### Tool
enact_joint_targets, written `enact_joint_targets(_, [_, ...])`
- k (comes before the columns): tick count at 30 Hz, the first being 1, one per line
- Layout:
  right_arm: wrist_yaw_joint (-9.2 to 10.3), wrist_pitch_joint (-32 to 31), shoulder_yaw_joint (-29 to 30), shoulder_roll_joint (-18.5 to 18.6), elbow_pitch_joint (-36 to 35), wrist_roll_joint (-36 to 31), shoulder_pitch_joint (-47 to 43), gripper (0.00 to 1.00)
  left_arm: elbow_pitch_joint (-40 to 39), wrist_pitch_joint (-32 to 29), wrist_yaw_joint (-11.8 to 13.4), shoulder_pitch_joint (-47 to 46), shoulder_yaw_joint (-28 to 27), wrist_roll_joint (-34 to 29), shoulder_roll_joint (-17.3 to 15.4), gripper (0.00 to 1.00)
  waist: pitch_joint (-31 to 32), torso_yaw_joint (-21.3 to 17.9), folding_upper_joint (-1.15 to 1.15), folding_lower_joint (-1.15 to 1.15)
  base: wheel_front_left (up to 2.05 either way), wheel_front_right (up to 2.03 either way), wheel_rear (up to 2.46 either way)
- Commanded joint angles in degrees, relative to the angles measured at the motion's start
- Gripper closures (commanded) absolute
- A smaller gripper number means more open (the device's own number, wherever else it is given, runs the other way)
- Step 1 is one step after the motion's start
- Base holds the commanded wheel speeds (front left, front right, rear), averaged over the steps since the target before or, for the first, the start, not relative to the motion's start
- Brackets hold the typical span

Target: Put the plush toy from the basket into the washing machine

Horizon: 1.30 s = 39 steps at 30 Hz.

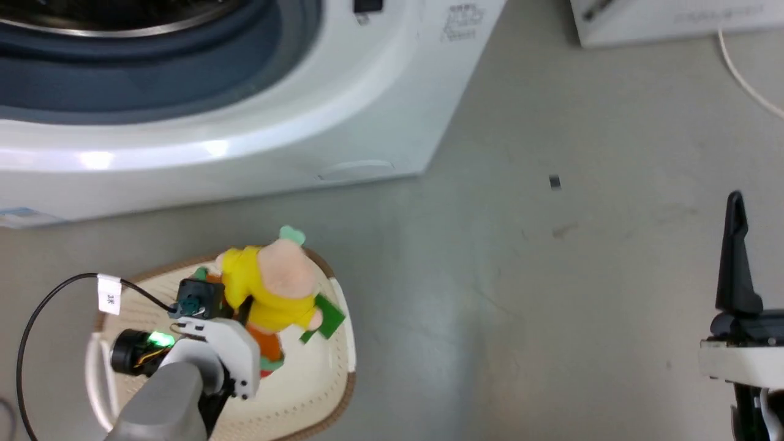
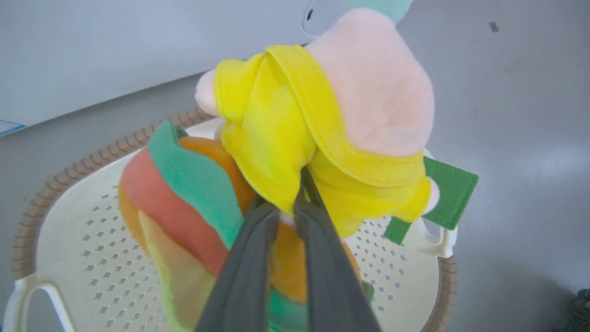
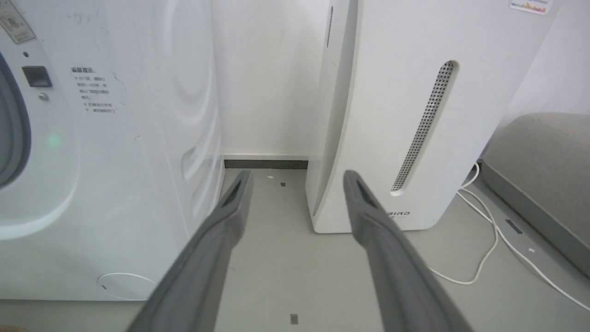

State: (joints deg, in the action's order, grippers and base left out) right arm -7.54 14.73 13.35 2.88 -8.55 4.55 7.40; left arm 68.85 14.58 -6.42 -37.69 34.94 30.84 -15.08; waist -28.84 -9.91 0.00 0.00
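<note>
The left gripper (image 2: 289, 206), pinching the peach-headed yellow plush toy (image 1: 275, 288) over the cream perforated plastic basket (image 1: 340, 358), has the white washing machine's (image 1: 343, 92) grey-ringed opening ahead, slightly leftward and higher.

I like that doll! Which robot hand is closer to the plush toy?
Left. The left gripper is clamped on the plush toy over the basket; the right gripper hangs open far off to its right.

Bright, even light; glare streaks the washing machine (image 1: 95, 160) front; soft shadows
</note>
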Motion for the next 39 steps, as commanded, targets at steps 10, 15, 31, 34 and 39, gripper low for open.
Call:
enact_joint_targets(10, [0.05,0.3,0.5,0.0,2.1,-0.1,-3.7,0.0,-23.3,0.4,4.6,11.8,-8.3,-3.0,-1.7,1.0,12.2,4.9,0.0,0.0,0.0,0.0,0.0])
enact_joint_targets(15, [0.05,0.3,0.3,0.0,2.7,0.1,-5.4,0.0,-35.1,0.4,6.6,17.7,-13.3,-5.6,-1.8,1.0,15.4,5.1,0.0,0.0,0.0,0.0,0.0])
enact_joint_targets(31, [0.05,0.3,-0.5,0.0,2.1,1.7,-6.7,0.0,-56.5,-0.2,8.1,18.1,-23.8,-13.4,-6.5,1.0,14.4,1.2,0.0,0.0,0.0,0.0,0.0])
enact_joint_targets(34, [0.05,0.3,-1.5,0.0,0.4,3.5,-4.8,0.0,-56.7,-4.2,6.4,9.5,-25.0,-14.3,-11.3,1.0,9.0,-1.7,0.0,0.0,0.0,0.0,0.0])
enact_joint_targets(39, [0.05,0.3,-2.6,0.0,-0.1,5.4,-2.3,0.0,-52.5,-8.7,4.3,-0.5,-25.4,-15.5,-16.2,1.0,2.7,-4.8,0.0,0.0,0.0,0.0,0.0])
